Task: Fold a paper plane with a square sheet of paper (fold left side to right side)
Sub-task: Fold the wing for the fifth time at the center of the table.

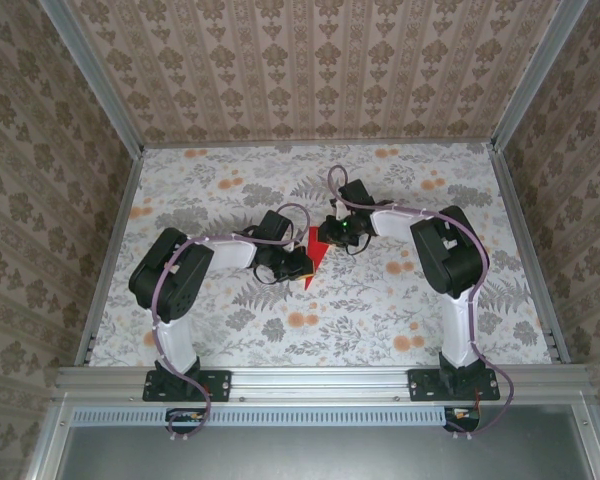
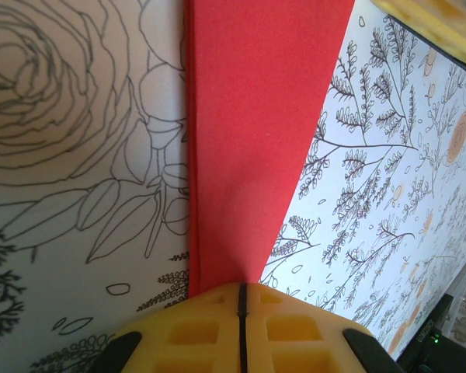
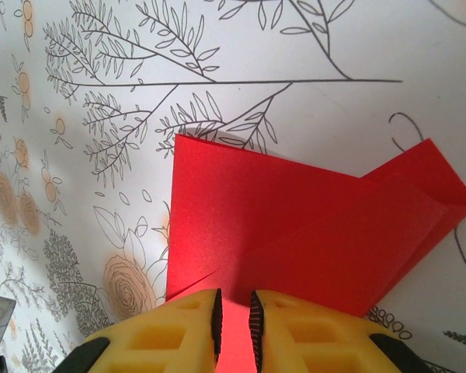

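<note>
- From above, walls (image 1: 310, 70) papered in a beige damask pattern enclose the work area on three sides, with pale metal posts in the corners.
- The table (image 1: 380, 320) is covered with a white cloth printed with grey foliage and orange blossoms; a metal rail (image 1: 320, 380) along its near edge carries both arm bases.
- Near the middle of the table, both arms bend inward to meet at the red sheet of paper (image 1: 315, 255), which is folded narrow with its tip pointing toward the near edge.
- The left gripper (image 1: 298, 265) sits at the paper's left side and the right gripper (image 1: 328, 235) at its far end.
- In the left wrist view, line-drawn roses and leafy sprigs run across the cloth (image 2: 78, 155). The paper (image 2: 256, 116) stretches away as a long red strip, and the left gripper (image 2: 241, 291) has its yellow fingers pressed together on the near end.
- In the right wrist view, the cloth (image 3: 217, 62) shows branching stems. The paper (image 3: 295, 225) lies there with overlapping folded flaps, and the right gripper (image 3: 234, 299) is partly open at its near edge, red showing between the fingers.
</note>
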Controlling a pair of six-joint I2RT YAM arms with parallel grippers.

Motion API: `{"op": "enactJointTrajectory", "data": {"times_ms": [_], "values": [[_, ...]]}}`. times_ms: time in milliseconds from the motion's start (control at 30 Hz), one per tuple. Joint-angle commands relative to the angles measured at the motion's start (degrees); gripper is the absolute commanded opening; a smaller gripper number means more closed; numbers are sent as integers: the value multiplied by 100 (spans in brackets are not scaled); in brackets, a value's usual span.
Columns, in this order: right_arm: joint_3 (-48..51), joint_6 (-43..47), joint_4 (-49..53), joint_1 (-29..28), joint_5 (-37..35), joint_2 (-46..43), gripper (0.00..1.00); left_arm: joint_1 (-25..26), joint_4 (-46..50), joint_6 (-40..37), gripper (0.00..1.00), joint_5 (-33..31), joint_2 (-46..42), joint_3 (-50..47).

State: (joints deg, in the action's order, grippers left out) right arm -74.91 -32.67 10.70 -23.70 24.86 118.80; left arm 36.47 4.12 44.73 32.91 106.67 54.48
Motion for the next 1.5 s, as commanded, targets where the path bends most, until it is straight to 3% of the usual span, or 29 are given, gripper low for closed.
{"op": "enactJointTrajectory", "data": {"times_ms": [0,1200,1467], "values": [[-168,198,45,236,-464,223,22,62,879,-156,9,-320,205,-142],[-1295,322,442,848,-320,831,23,93,766,-93,9,-336,130,-188],[-1165,356,459,862,-297,148,23,131,731,-85,9,-365,80,-148]]}}
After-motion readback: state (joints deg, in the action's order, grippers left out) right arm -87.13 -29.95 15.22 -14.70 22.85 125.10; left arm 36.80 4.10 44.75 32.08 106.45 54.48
